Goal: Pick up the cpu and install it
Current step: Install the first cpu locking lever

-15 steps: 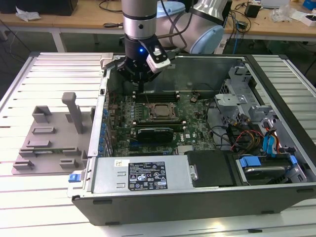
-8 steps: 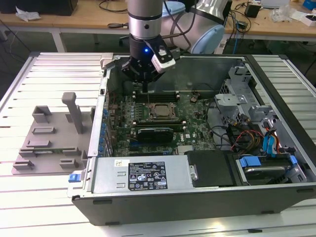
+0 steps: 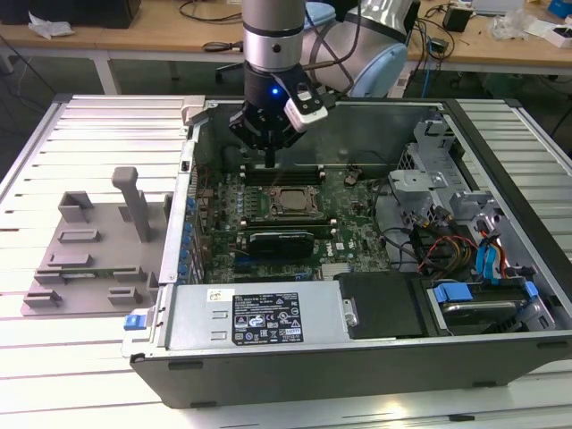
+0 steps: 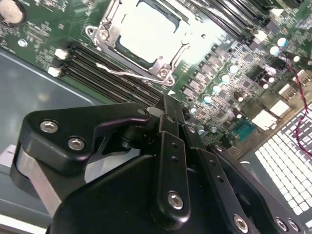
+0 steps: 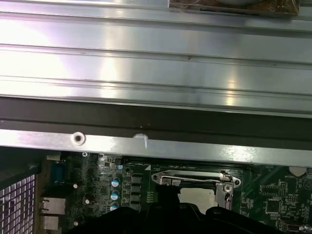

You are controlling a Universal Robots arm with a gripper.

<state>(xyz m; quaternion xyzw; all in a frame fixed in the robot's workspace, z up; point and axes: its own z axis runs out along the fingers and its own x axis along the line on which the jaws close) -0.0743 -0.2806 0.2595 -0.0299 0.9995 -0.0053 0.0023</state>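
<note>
Gripper (image 3: 268,163) above one open grey computer case (image 3: 357,357).
One silvery square cpu (image 3: 289,202) sits in the motherboard socket, just beside the black fingers (image 4: 168,114), which look pressed together, holding nothing.

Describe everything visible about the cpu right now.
The cpu is a flat square chip with a pale silvery metal top, lying level in the motherboard socket inside the open computer case. In the second wrist view its top glares bright, ringed by the socket's metal frame, with a thin wire lever alongside. The gripper hangs just above and behind it, apart from it; nothing else touches it besides the socket.
</note>
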